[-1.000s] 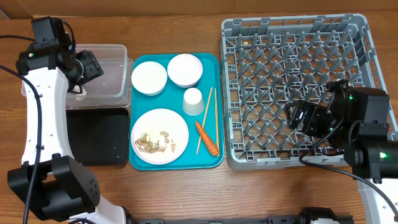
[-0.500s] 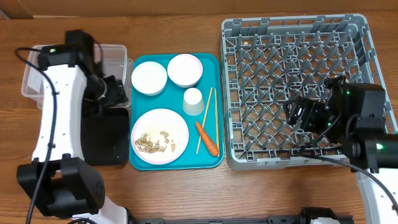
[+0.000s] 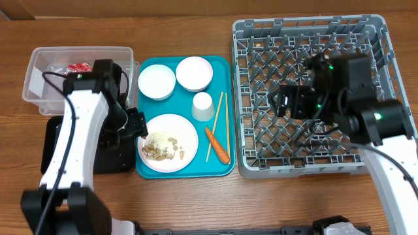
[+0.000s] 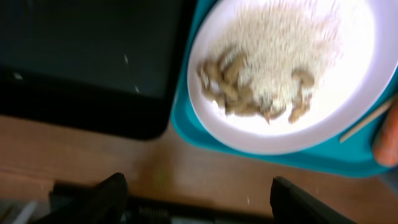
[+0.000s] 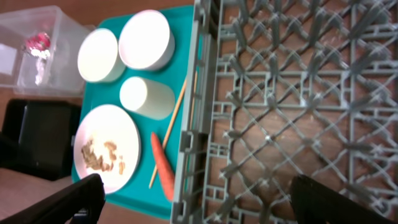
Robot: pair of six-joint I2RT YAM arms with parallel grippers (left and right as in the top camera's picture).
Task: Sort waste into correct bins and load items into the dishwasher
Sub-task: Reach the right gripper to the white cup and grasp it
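**Overhead and wrist views of the sorting stage.** The left gripper (image 3: 134, 124) hangs over the left edge of the white plate (image 3: 168, 142), where the teal tray (image 3: 177, 103) meets the black tray (image 3: 114, 156). Its fingers (image 4: 115, 190) stand wide apart with nothing between them. The right gripper (image 5: 198, 190) hovers above the dish rack (image 3: 313, 25), jaws likewise spread and empty. The plate lies flat on the teal tray and carries the peanut shells (image 4: 242, 93), heaped against a patch of rice-like crumbs (image 4: 280, 37). The carrot (image 3: 217, 145) lies just beside the plate, next to the chopsticks (image 3: 219, 124). The cup (image 3: 203, 106) and two bowls (image 3: 157, 82) sit at the far end of the same tray. The red-and-silver wrapper (image 3: 78, 67) already lies in the clear tub (image 3: 39, 91). Handling, as judged: the plate looks rigid, smooth and breakable, so the hold belongs on its rim, one finger above and one beneath, at the edge nearest the black tray. Its load is loose and light, and the shells and crumbs would likely slide at any tilt. The plate should therefore be kept level until it is over the bin. The carrot appears firm and tapered, and its thick middle offers the surest purchase.
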